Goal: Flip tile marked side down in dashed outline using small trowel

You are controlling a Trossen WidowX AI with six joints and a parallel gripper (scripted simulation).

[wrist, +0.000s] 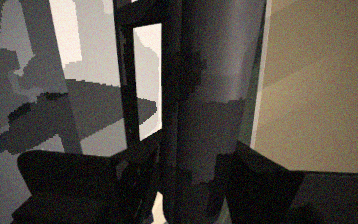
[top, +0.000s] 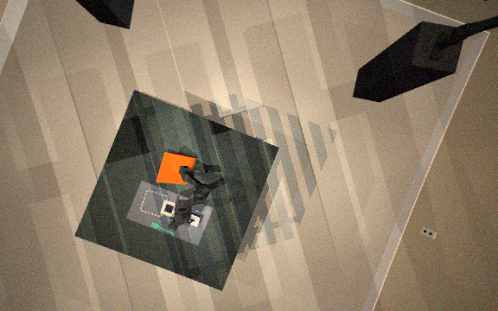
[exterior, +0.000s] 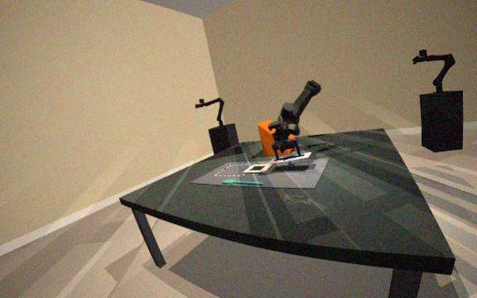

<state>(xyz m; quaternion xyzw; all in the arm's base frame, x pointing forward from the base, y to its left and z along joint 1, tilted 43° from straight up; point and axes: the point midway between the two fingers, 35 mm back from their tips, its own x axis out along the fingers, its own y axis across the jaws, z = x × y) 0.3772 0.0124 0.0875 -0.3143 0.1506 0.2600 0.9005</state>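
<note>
The square tile (top: 168, 208) (exterior: 257, 168) lies on the grey mat (top: 134, 212) (exterior: 305, 180), cream rim and dark square mark facing up, just right of the dashed outline (top: 143, 200) (exterior: 227, 175). My gripper (exterior: 289, 156) (wrist: 192, 132) is shut on the dark handle of the trowel. The trowel (top: 194, 220) (exterior: 304, 156) (wrist: 210, 90) has a flat pale blade, held tilted a little above the mat, right of the tile. A pale part reaches close to the tile's right edge; contact cannot be told. The arm hides part of the blade in the top view.
A teal tool (top: 156, 225) (exterior: 230, 181) lies along the mat's front edge. A large orange block (top: 169, 166) (exterior: 267, 138) stands on the dark table (top: 249, 173) (exterior: 346, 207) behind the mat, beside my arm. Other arms stand on black pedestals (exterior: 441, 120) beyond the table.
</note>
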